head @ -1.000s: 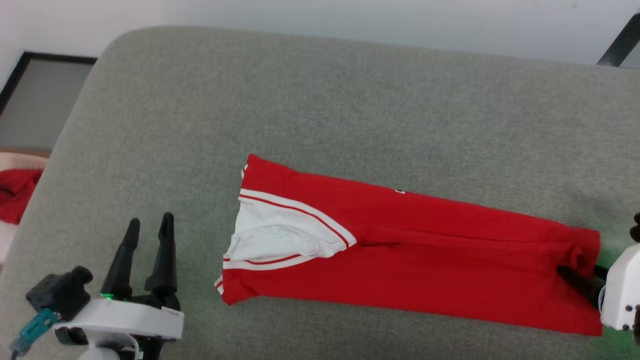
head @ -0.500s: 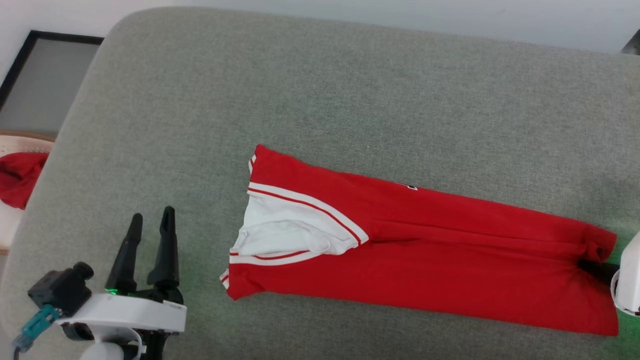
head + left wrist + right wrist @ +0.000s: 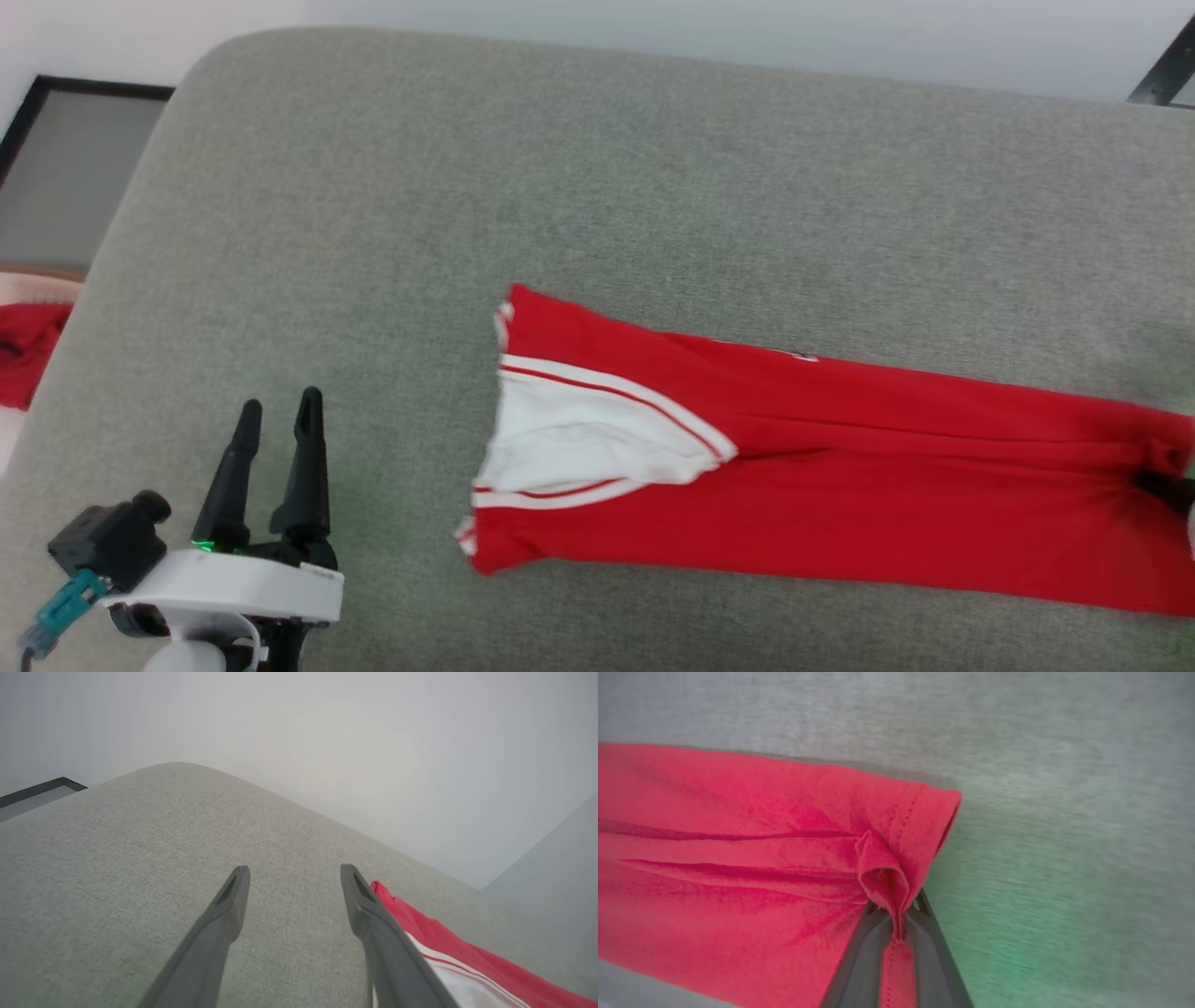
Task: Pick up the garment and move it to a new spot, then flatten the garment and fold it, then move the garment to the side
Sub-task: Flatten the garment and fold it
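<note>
Surface: a grey woven pad (image 3: 597,187) below a pale wall.
Garment: the red jersey shirt (image 3: 887,504) lies as a long folded strip on the pad's right half, with its white sleeve end (image 3: 588,439) at the left.
Right gripper (image 3: 896,907): clamped on the bunched hem at the shirt's right end.
Left gripper (image 3: 280,403): fingers parted and empty, over bare pad, apart from the shirt.
Left edge: a plain red cloth (image 3: 23,355).

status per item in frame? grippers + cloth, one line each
Red short-sleeved jersey with white sleeve ends: folded into a long strip, lying flat on the grey fabric cushion, hem end pinched.
Left gripper: open, empty, apart from the jersey.
Right gripper: shut on the jersey's hem.
Small plain red cloth bunch: crumpled, off the cushion's left edge.
</note>
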Robot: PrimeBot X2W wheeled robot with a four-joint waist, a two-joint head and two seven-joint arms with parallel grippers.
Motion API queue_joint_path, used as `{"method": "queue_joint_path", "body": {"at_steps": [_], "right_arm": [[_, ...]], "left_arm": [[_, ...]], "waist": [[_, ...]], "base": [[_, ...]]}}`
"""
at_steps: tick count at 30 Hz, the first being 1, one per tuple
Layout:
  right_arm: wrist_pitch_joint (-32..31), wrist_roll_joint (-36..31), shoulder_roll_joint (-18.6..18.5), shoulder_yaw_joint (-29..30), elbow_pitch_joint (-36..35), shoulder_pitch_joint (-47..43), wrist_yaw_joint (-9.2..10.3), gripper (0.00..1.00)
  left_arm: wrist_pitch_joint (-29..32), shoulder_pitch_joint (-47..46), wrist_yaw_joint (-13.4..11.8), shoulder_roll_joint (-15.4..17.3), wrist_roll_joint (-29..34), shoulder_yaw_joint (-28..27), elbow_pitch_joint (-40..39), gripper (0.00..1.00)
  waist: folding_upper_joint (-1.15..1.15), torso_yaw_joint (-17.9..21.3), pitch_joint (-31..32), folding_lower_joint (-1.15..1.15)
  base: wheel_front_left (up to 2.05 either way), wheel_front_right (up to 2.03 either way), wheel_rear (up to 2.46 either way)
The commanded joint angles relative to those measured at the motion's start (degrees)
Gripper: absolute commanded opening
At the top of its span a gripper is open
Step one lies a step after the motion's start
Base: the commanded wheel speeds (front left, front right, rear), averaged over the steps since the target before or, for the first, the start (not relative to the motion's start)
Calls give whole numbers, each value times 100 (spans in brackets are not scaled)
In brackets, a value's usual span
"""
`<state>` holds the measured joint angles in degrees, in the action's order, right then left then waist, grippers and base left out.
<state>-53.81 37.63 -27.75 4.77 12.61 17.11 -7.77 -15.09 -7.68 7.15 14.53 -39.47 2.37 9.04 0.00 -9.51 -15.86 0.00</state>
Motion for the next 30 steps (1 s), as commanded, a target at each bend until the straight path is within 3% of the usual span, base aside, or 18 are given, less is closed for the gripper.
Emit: {"method": "queue_joint_path", "body": {"at_steps": [1,13,23,30], "right_arm": [[47,-149,-156,95,160,-25,53,0],[82,-240,-459,214,246,68,34,0],[-478,717,204,-57,-1321,-288,33,0],[-714,872,880,-476,-2104,-82,32,0]], "left_arm": [[-2,49,35,25,22,0,-11,100],[13,269,33,170,-44,17,-4,100],[65,590,5,223,-166,-27,-12,100],[115,683,-4,202,-228,31,-52,100]], "waist": [[0,57,55,0],[0,396,439,0],[0,588,953,0],[0,524,1161,0]], "base": [[0,0,0],[0,0,0],[0,0,0],[0,0,0]]}}
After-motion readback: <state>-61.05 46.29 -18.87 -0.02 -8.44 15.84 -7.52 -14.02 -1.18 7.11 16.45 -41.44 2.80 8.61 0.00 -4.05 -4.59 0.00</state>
